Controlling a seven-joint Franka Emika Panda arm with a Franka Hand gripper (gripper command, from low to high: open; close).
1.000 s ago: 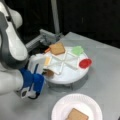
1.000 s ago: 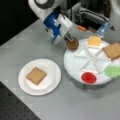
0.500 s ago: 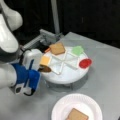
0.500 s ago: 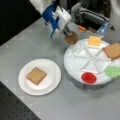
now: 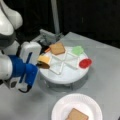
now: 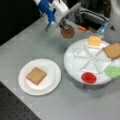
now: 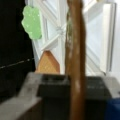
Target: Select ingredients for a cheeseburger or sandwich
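Observation:
My gripper (image 6: 64, 26) is shut on the dark brown round patty (image 6: 67, 32), holding it in the air just off the tray's edge, at a front view's top. In a front view the patty (image 5: 43, 65) shows beside the yellow cheese square (image 5: 44, 59). The wrist view shows the patty (image 7: 75, 50) edge-on between the jaws. The white divided tray (image 6: 72, 72) holds the cheese (image 6: 94, 40), one toast square (image 6: 113, 50), green lettuce (image 6: 113, 71) and a red tomato disc (image 6: 89, 77). Another toast square (image 6: 36, 75) lies on the white paper plate (image 6: 51, 67).
The grey table carries the tray (image 5: 62, 76) on a low stand and the plate (image 5: 82, 102) near a front view's bottom. A metal bracket (image 5: 48, 36) and a small orange piece (image 6: 81, 28) sit behind the tray. A post (image 5: 55, 16) rises behind.
The gripper has risen with the patty, lifting it higher beside the tray's edge. The other ingredients and the plate's toast have stayed put.

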